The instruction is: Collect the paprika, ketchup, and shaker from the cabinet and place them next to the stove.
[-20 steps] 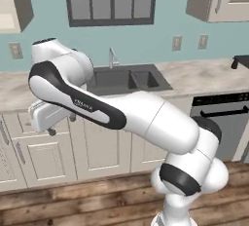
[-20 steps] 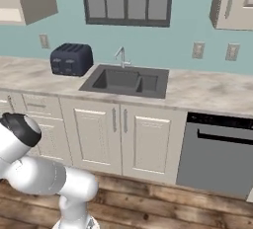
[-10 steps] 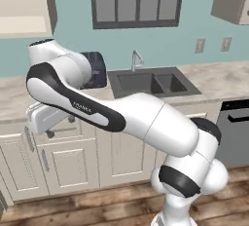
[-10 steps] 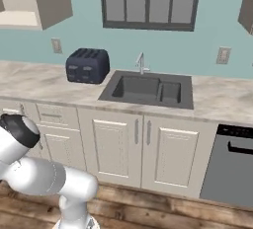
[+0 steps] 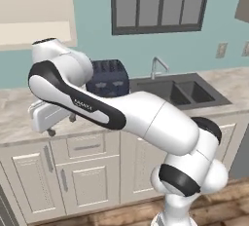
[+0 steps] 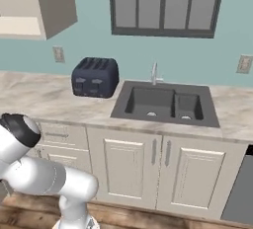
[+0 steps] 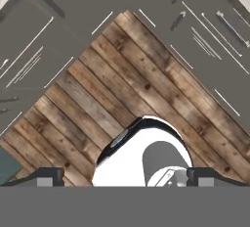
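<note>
Far left, up high: you've got the cabinet (image 5: 34,6) on the wall, beige, also at the top left corner of the right base view (image 6: 37,1). A paler strip runs along its bottom edge. You can't tell from here what's inside it.

Under it, the marble counter (image 6: 34,97) runs along the wall, with a wall outlet (image 6: 58,54) just above.

The arm (image 5: 97,110) is folded over in front of the drawer fronts (image 5: 87,147), with its wrist end hanging low at the left, in front of the counter edge.

The gripper (image 7: 128,177) points straight down at the wood floor (image 7: 122,89). The jaws are spread wide, about as far as they go, and there's nothing between the fingertips (image 7: 46,176). It's empty.

Next right, a dark toaster (image 6: 95,76) sits on the counter, well below the cabinet and just left of the sink (image 6: 165,103).

It's a dark double-basin sink with the faucet (image 6: 154,72) at the back rim, and the window (image 6: 165,3) is directly above it.

Further right, a second outlet (image 6: 243,63) is on the wall.

A grey appliance front (image 6: 242,188) sits at the lower right edge, beside the panelled base doors (image 6: 158,173).
</note>
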Robot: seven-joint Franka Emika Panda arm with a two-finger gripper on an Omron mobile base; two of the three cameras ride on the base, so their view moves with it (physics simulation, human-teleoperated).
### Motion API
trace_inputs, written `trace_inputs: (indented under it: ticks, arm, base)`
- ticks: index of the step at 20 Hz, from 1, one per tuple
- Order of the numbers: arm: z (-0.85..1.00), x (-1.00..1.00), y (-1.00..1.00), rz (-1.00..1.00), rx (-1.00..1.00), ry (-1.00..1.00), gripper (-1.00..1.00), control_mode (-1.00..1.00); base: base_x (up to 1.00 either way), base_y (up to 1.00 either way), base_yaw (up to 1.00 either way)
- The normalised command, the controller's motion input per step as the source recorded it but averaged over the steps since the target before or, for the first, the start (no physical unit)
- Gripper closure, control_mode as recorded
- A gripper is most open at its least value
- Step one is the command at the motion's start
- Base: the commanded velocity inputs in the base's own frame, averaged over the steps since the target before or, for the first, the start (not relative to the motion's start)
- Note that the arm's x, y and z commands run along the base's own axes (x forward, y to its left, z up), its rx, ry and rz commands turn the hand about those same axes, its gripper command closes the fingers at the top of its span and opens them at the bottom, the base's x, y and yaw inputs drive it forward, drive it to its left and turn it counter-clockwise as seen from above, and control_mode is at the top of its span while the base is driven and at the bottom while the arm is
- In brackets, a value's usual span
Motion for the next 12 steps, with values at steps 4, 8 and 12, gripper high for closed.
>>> trace_inputs:
  ticks: [4,8,12]
  arm:
    - [0.0,0.0,0.0,0.0,0.0,0.0,-1.0,1.0]
    - [0.0,0.0,0.0,0.0,0.0,0.0,-1.0,1.0]
    - [0.0,0.0,0.0,0.0,0.0,0.0,-1.0,1.0]
  base:
    - [0.25,0.79,-0.07]
    - [0.38,0.75,-0.1]
    - [0.56,0.5,-0.13]
